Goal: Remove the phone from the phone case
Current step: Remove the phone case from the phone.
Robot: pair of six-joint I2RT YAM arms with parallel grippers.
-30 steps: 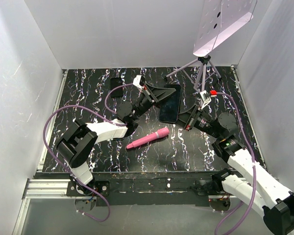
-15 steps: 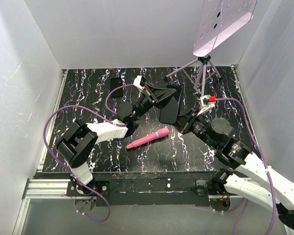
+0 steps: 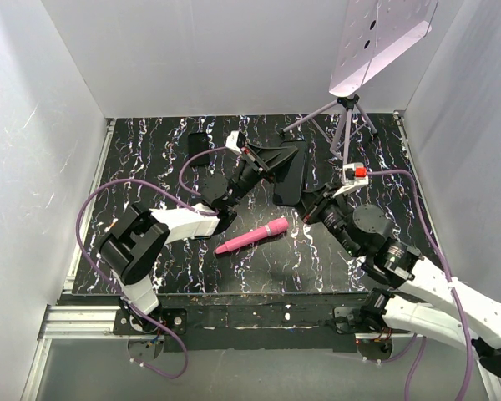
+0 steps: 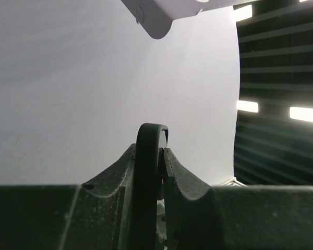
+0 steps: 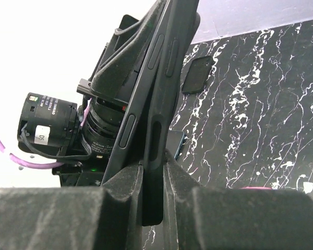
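A black phone in a black case (image 3: 290,170) is held tilted on edge above the back middle of the table. My left gripper (image 3: 265,159) grips it from the left and my right gripper (image 3: 311,203) from the near right. In the right wrist view two black slabs spread apart: the left slab, the case (image 5: 126,130), leads to the left gripper behind it. The right slab, the phone (image 5: 159,104), sits between my shut right gripper's (image 5: 152,179) pads. In the left wrist view my gripper (image 4: 161,156) is shut on a thick rounded black rim (image 4: 147,156).
A pink cylinder (image 3: 252,237) lies on the black marbled table (image 3: 150,159) in front of the phone. A small black square (image 3: 199,140) lies at the back left. A tripod (image 3: 344,117) with a white panel stands at the back right. White walls enclose the table.
The phone in its case was already held above the table before; now it is still held there. The right gripper has turned.
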